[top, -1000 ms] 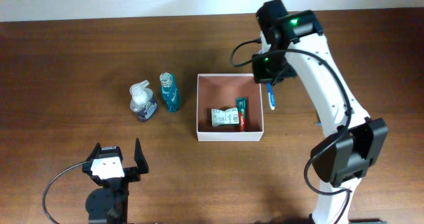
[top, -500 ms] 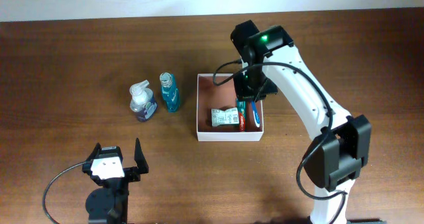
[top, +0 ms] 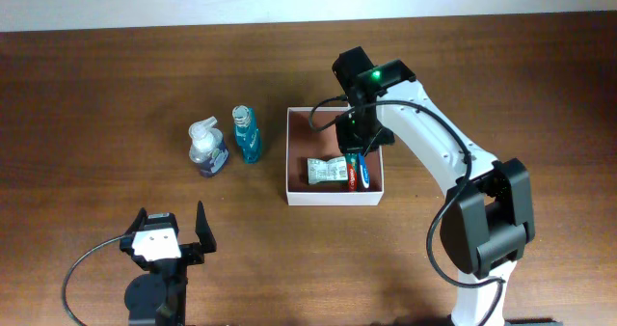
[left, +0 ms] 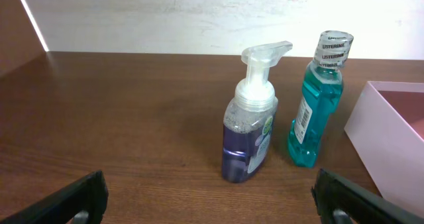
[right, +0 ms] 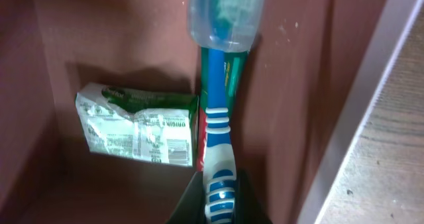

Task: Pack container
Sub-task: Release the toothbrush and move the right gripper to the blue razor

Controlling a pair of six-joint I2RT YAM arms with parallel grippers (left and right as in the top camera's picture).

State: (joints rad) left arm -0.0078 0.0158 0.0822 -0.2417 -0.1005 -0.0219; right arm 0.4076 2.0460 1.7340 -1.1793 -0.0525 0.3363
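My right gripper [right: 218, 199] has swung in from outside the container [top: 333, 199] and hangs over its right half, pinching a blue toothbrush [right: 217, 134] (head capped) beside a creased green packet [right: 139, 128]. The table [top: 96, 95] is dark wood and the wall [left: 165, 18] white. Left of the container stands mouthwash [left: 315, 111], its cap reading LISTERINE. My left gripper [top: 172, 222] is spread wide, idle.

Brown wood-grain desk [top: 116, 85], pale wall [left: 165, 18] behind it. Clear foam-pump bottle [left: 250, 141], purple liquid, upright. Teal mouthwash bottle [left: 317, 108], clear cap, upright just beside the pump bottle, apart from it. Green-and-white crumpled packet [right: 139, 128] lying flat. Red-and-green tube [top: 352, 177] against the packet's edge. Blue-and-white toothbrush [right: 218, 151], clear head cap, lined up over the tube.
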